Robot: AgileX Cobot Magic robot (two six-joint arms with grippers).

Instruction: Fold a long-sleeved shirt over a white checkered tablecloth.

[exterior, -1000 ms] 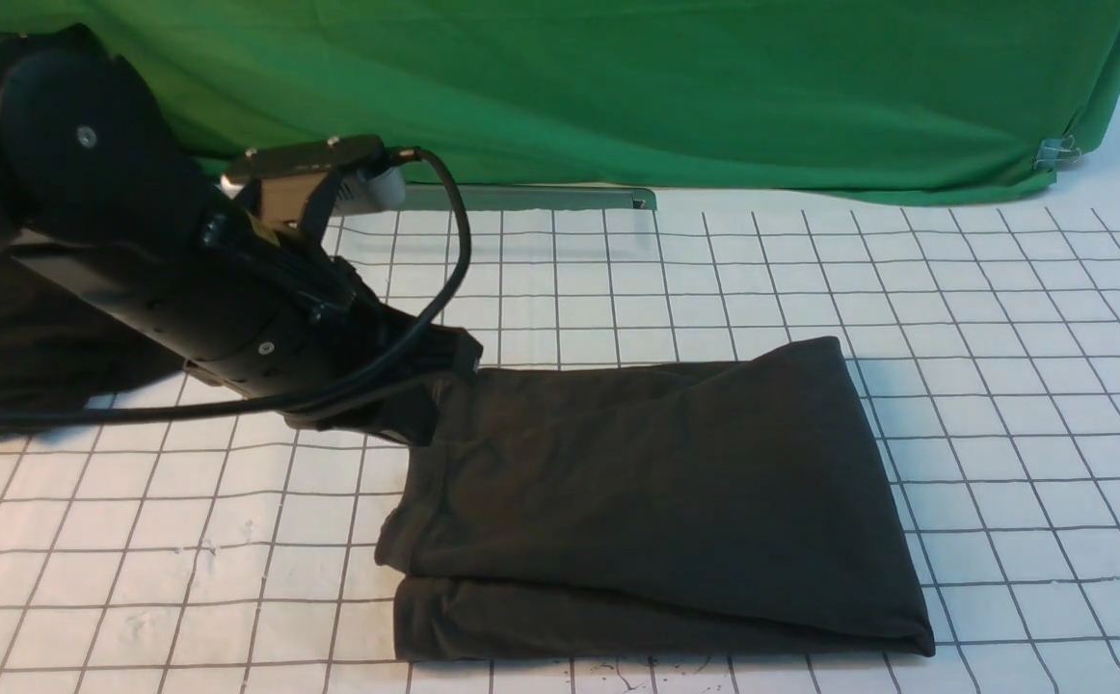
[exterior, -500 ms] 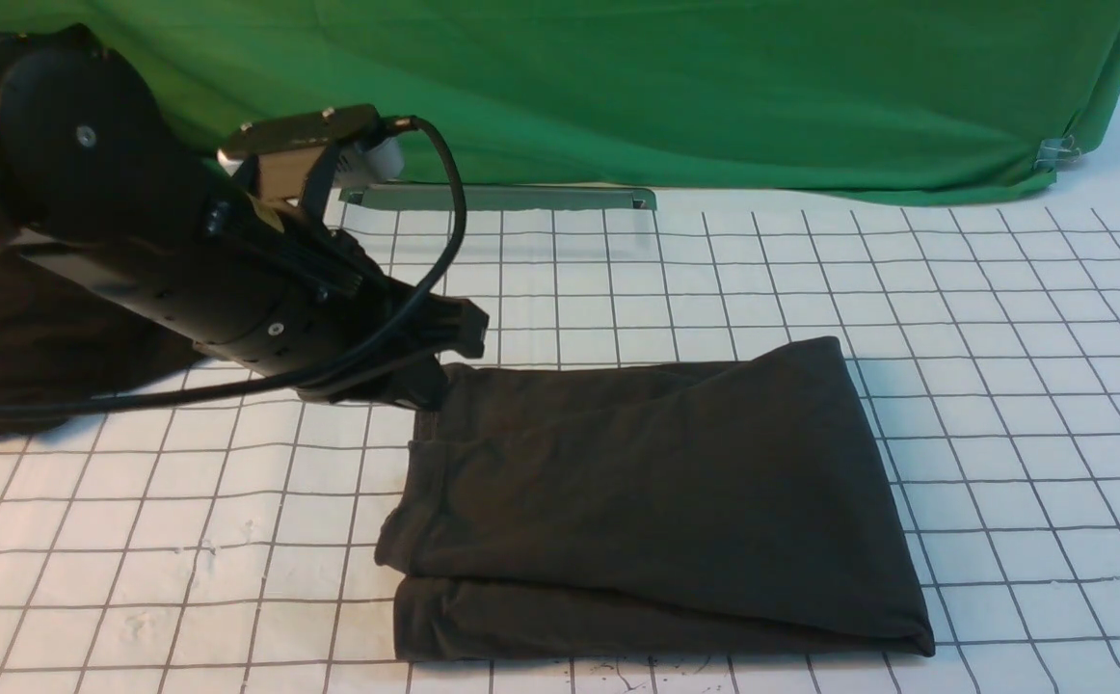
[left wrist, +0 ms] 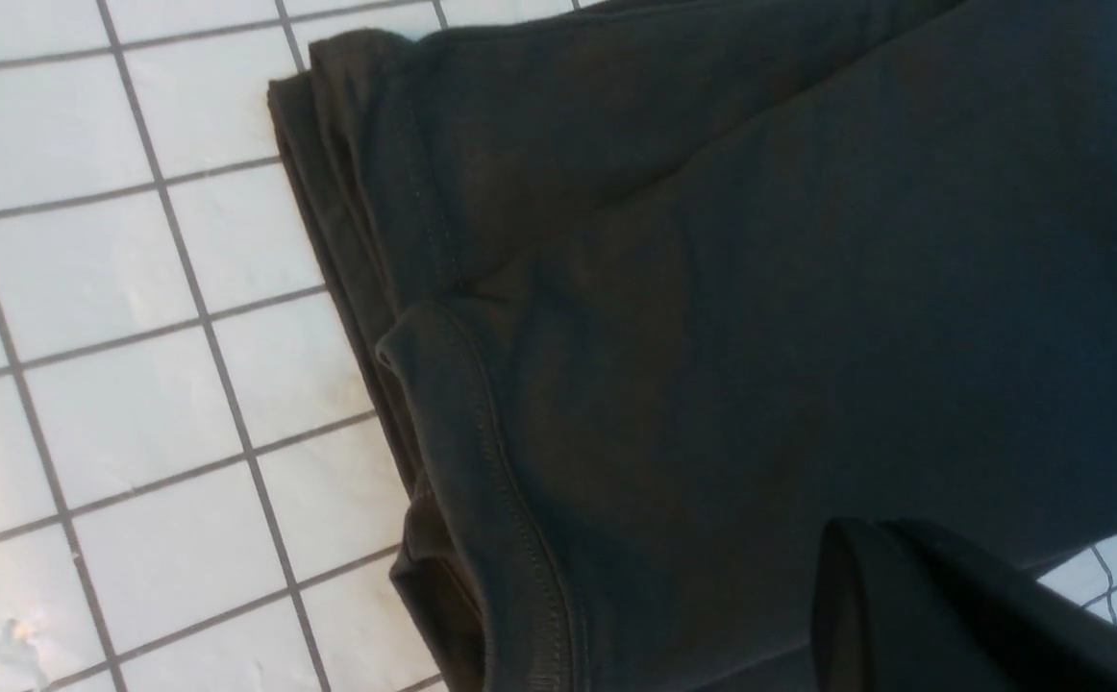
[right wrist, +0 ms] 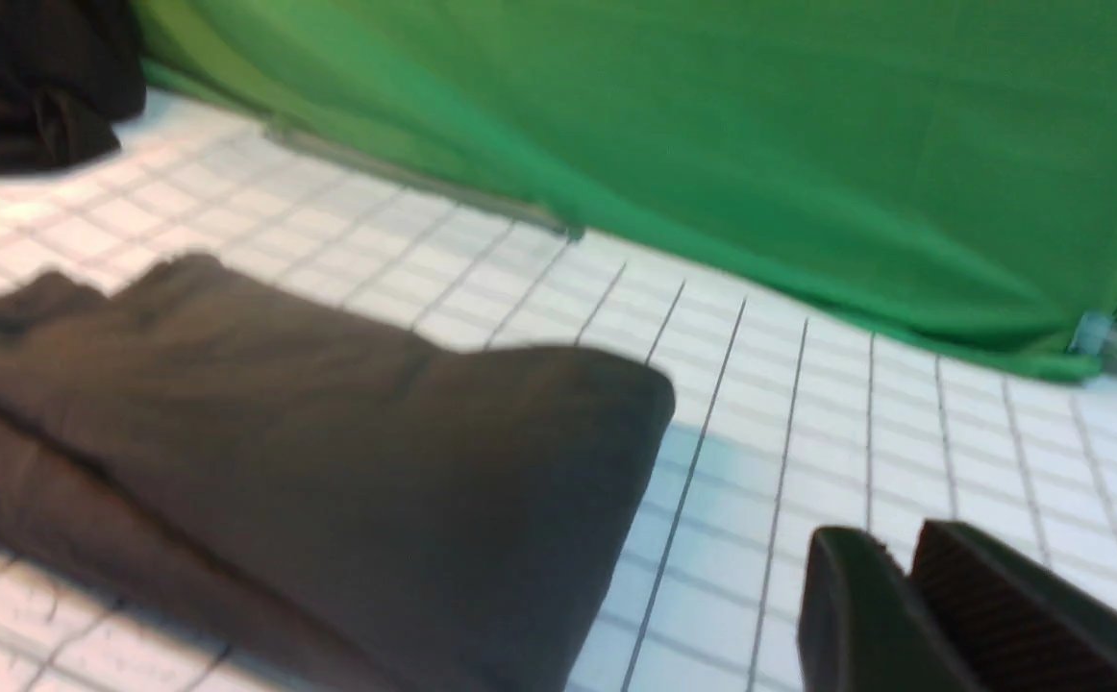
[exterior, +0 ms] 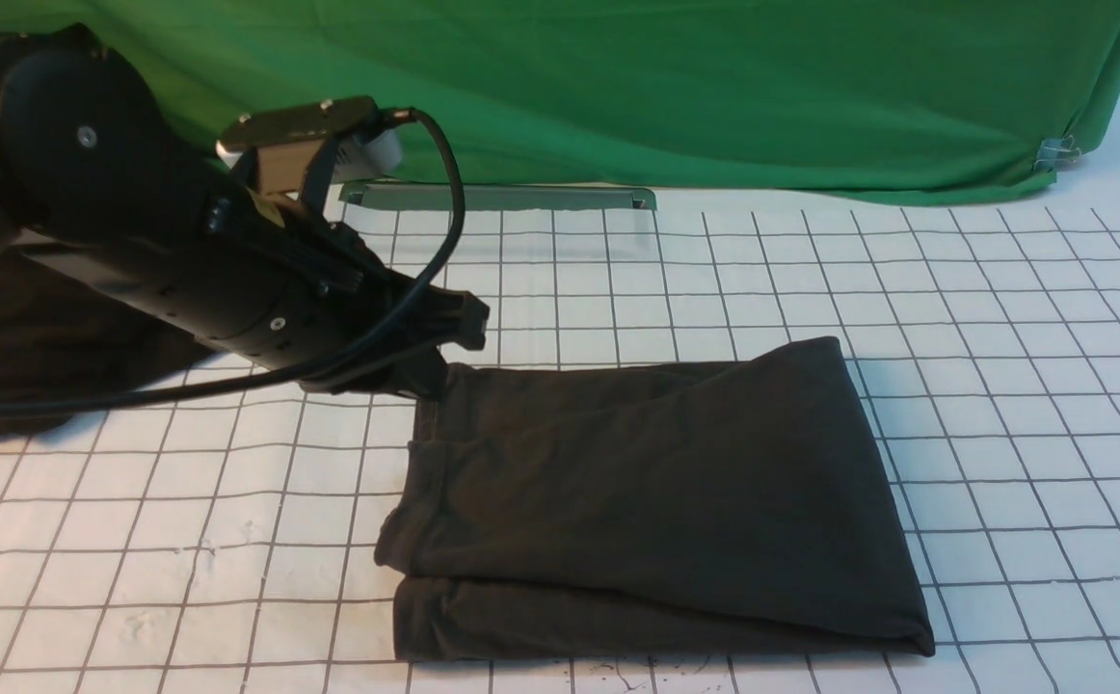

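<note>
The long-sleeved shirt [exterior: 656, 492] lies folded into a dark charcoal rectangle on the white checkered tablecloth [exterior: 1003, 318]. My left gripper [exterior: 464, 328] hovers well above the shirt, shut, with nothing between its fingers. In the left wrist view its tips [left wrist: 871, 529] hang over the body of the shirt [left wrist: 712, 288]. My right gripper [right wrist: 890, 538] does not show in the front view; it is well above bare tablecloth [right wrist: 808, 404], off the shirt's right corner [right wrist: 328, 461]. A narrow slit shows between its tips, and it holds nothing.
A blacker plain heap of cloth [exterior: 11, 337] lies at the far left behind my left arm. A green draped cloth [exterior: 618, 87] closes the back. A grey metal bar [exterior: 497, 198] lies along its foot, and a clip [exterior: 1056, 149] sits at its right end.
My left gripper has risen only a little and drawn slightly back. The shirt's far left corner stays lying flat and the shirt has not shifted.
</note>
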